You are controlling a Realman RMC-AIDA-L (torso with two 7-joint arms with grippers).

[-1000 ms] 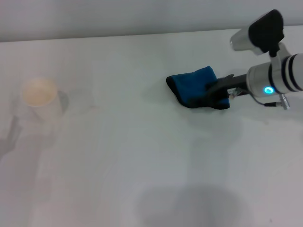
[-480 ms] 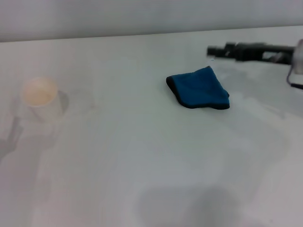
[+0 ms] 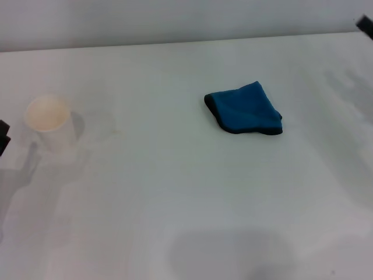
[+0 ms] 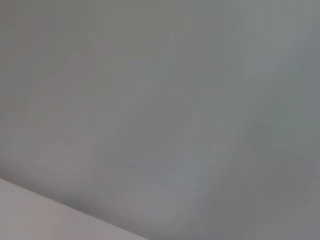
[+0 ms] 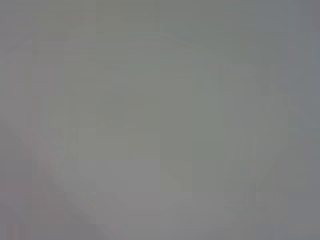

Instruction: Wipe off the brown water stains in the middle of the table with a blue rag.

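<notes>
Since a second ago the right arm has pulled off the blue rag (image 3: 243, 109) and swung away to the desk's far right corner, where only a dark sliver of it (image 3: 365, 24) shows; its gripper is open. The rag has not shifted in that time.

The table (image 3: 175, 204) is a plain white top filling nearly the whole head view. No brown water stains can be made out anywhere on its middle. Judged from that and from the rag lying free, the wiping looks finished and the step in hand is the retreat of the arms.

The rag lies folded and flat, right of centre and toward the far edge, black edging along its near side, with nothing touching it.

A white paper cup (image 3: 51, 121) stands upright near the left edge, well apart from the rag.

A small dark part of the left arm (image 3: 3, 136) shows at the left edge, just beside the cup; its gripper's state cannot be told. Both wrist views show only blank grey.

The next move probably calls only for parking both arms clear of rag and cup.
</notes>
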